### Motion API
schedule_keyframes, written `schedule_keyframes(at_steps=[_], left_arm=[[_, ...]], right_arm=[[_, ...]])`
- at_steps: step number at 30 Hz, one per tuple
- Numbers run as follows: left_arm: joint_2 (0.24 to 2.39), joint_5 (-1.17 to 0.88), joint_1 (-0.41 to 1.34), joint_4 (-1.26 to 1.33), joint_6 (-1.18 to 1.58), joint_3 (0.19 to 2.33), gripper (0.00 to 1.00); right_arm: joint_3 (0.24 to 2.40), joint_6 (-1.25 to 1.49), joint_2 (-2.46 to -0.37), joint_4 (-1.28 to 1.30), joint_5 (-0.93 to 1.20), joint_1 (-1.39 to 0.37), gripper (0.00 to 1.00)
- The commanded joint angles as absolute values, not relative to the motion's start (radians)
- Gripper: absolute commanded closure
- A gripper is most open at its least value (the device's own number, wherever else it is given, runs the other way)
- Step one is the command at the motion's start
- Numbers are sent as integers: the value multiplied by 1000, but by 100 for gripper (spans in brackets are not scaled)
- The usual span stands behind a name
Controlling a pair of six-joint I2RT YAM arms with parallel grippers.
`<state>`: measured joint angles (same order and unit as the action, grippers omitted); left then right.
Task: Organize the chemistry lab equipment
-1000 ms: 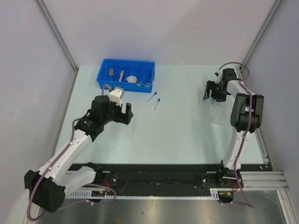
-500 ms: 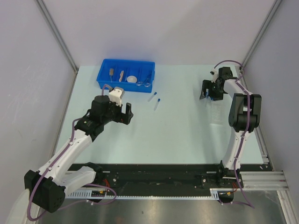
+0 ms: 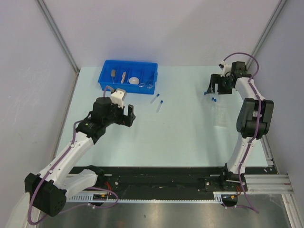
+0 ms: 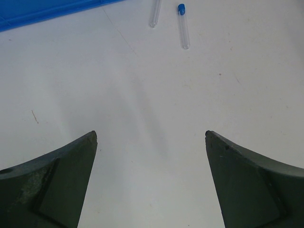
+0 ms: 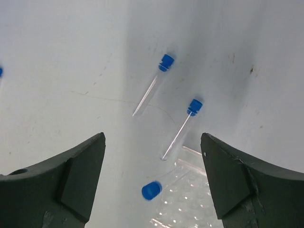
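Tube pickup pending
Right tool (image 5: 152, 140) hovered spread wide above a blue-capped tube (image 5: 182, 128) just beside the clear rack (image 5: 187, 202); centring and closing on it seemed next. Left tool (image 4: 151, 135) gaped empty.

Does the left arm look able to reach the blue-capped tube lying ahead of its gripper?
Probably yes: the left gripper is open, and only bare table lies between it and the blue-capped tube.

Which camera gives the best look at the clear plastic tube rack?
Right wrist view: the clear plastic tube rack shows low in frame, its rows of holes visible. In the top external view it shows only faintly beside the right gripper. The left wrist view does not show it.
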<state>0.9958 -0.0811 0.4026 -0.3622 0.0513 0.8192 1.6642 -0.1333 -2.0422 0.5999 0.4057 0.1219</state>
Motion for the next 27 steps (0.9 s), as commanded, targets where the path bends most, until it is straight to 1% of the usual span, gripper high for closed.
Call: schedule_keyframes(at_steps=[1,6,12,16,20,21,24,26,27], left_arm=[[991,-81,403,-357,3,821,0],[992,-95,402,-354,5,822,0],[1017,-188,379,-338,52,828,0],[1127,-377,367,-312,136,850,0],[1256,-506,368,-233,314,864,0],[1287,-521,374,-213,345,883,0],[1446,-517,411,-218,396,966,0],[1518,-451,436,-244,402,1030,0],[1560,-428,458,-291,399,1111,0]], right_arm=[[1712,-228,-1916,629,505,132,13],[1698,-271,-1835,643,560,143,13],[1573,-313,-1672,609,632,156,13],[1461,-334,-1550,586,718,158,13],[1384,-373,-1459,629,793,160,13],[1356,-399,-1447,644,836,161,11],[1278,-393,-1391,638,923,175,10],[1235,-393,-1349,612,968,179,10],[1217,-396,-1333,601,974,181,8]])
